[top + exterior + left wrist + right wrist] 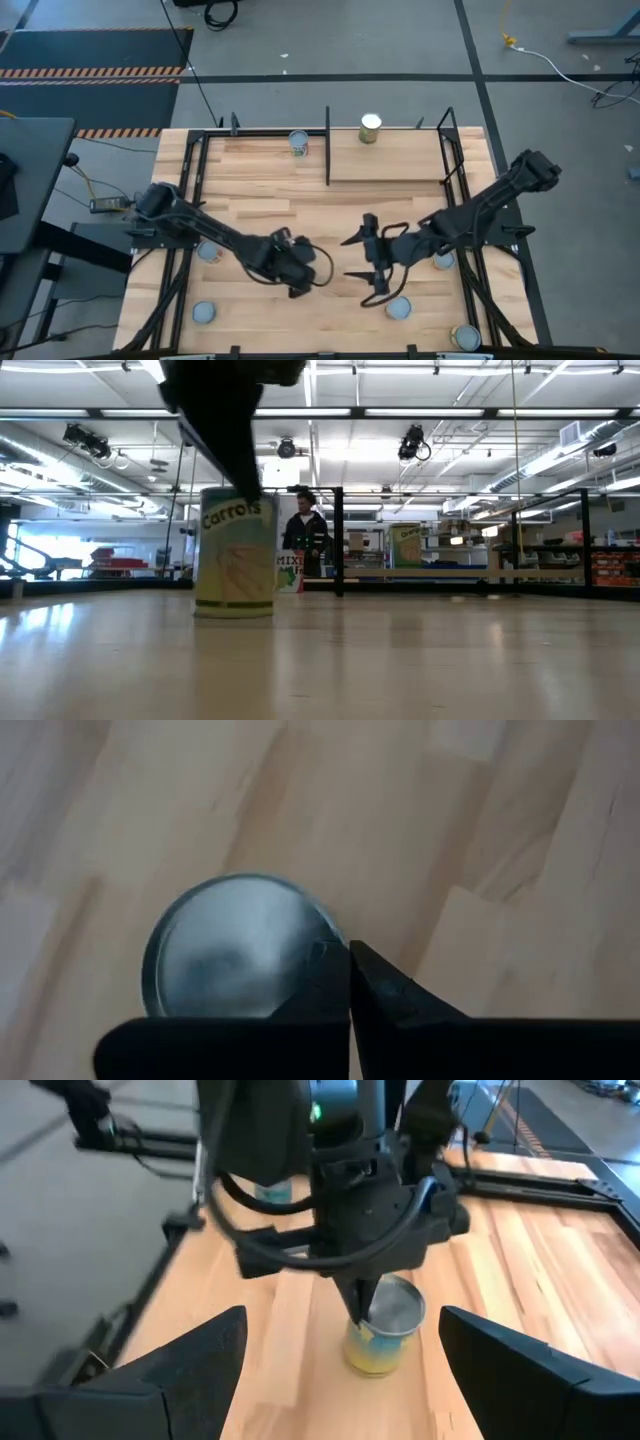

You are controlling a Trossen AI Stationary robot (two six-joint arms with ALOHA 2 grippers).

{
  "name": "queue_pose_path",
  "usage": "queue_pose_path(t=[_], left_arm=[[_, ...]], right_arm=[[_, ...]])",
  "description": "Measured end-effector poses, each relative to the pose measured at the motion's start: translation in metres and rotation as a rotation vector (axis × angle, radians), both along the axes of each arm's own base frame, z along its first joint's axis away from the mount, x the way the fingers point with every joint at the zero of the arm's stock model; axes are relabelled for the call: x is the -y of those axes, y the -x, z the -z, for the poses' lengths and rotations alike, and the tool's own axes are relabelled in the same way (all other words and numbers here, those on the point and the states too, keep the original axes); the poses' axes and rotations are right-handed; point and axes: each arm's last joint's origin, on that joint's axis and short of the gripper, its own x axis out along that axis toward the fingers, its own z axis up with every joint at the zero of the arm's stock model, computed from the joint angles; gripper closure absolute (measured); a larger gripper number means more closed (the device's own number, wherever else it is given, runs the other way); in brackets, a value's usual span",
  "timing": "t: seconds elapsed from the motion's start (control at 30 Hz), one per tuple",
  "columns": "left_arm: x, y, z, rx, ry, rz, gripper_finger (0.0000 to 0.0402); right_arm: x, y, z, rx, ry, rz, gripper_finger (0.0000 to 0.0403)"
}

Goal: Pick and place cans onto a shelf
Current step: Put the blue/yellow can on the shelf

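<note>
Cans scattered over the striped plank tabletop (300,210) show silvery lids from above; seven can be counted in the high view: one (299,143) at upper centre just left of the shelf, one yellow-lidded can (371,127) standing on the shelf's far edge, two on the left side of the frame (208,251) (204,313), and three at lower right (444,261) (399,307) (464,337); an eighth, hidden in that view beneath the left gripper, appears in the wrist views. That can (385,1326) has a pale silvery lid and a yellow-green side label, and stands upright on the planks at centre frame of the right wrist view; the low view shows a can (236,551) with a tan and green label reading "Carrots" at centre left, with a dark arm coming down onto its top.

Shelf (385,157), a single smooth light-wood board with thin black uprights, sits in the upper centre-right of the high view.

Left gripper (296,268), fingers pressed together with nothing between them, points tips-down onto the lid's edge; its wrist view shows the joined fingertips (350,965) at the rim of the round lid (235,945).

Right gripper (372,262), at centre right of the high view, is spread wide and holds nothing, facing the can.

One person (305,540) stands in the room beyond the table, centre of the low view.
</note>
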Motion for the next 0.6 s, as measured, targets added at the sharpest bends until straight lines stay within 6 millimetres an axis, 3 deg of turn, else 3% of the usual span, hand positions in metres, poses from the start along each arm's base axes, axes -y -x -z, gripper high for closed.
queue_pose_path(t=[0.2, 0.37, 0.47, 0.6], left_arm=[[0.007, -0.022, -0.004, 0.001, -0.045, 0.030, 0.0367], [0.003, -0.027, -0.014, 0.026, -0.052, 0.040, 0.0313], [0.002, -0.029, -0.030, 0.020, -0.083, 0.095, 0.0265], [0.000, -0.025, -0.058, -0.036, -0.129, 0.149, 0.0204]], right_arm=[[-0.003, -0.008, 0.021, -0.081, 0.061, 0.026, 0.0065], [0.001, -0.004, 0.032, -0.193, 0.074, 0.058, 0.0050], [0.008, -0.004, 0.035, -0.238, 0.084, 0.075, 0.0035], [0.015, -0.022, 0.050, -0.270, 0.049, 0.058, 0.0018]])
